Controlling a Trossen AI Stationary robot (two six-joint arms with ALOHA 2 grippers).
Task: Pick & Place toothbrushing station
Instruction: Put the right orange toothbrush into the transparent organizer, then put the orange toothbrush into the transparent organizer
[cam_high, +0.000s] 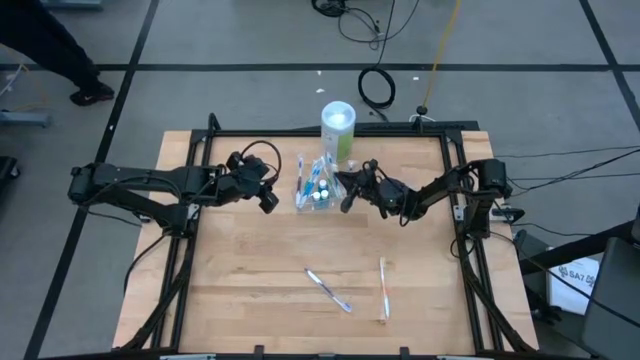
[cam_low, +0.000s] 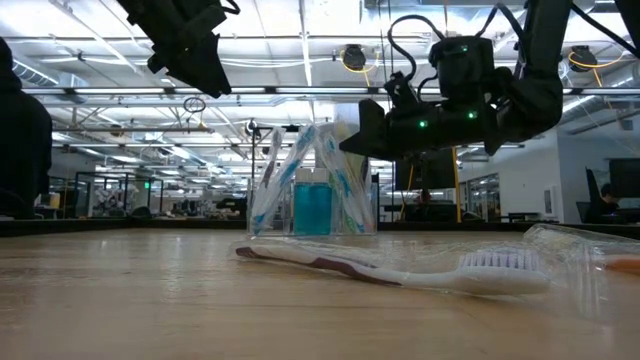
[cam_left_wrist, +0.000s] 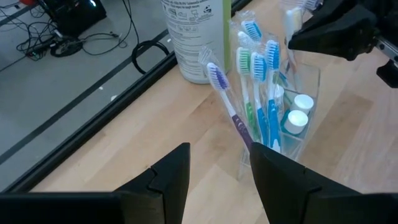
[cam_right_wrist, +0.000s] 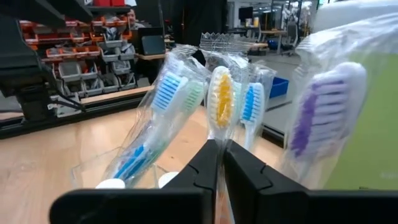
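Note:
A small clear cup (cam_high: 313, 192) stands at the table's far middle. Several wrapped toothbrushes (cam_left_wrist: 255, 81) stand in it with their heads up, beside blue tubes with white caps (cam_left_wrist: 298, 112). My left gripper (cam_high: 270, 200) hovers open just left of the cup, above the table. Its fingers (cam_left_wrist: 217, 162) have nothing between them. My right gripper (cam_high: 345, 190) reaches in level from the right at the cup's rim. It is nearly shut, just in front of a yellow-bristled toothbrush (cam_right_wrist: 219, 99). Two more toothbrushes (cam_high: 328, 290) (cam_high: 384, 288) lie flat near the front. My right gripper points at the yellow-bristled toothbrush, in its clear wrapper, just below the head (cam_right_wrist: 219, 138). The fingers come level from the table's right and end just short of the handle. The head stands up above the fingertips. My own fingers hide the handle's lower end.
A tall white-and-green canister (cam_high: 338, 125) stands just behind the cup, close to my right gripper. A black frame rail (cam_high: 300, 132) runs along the far edge. The wooden tabletop (cam_high: 250, 270) lies open toward the front around the two loose toothbrushes.

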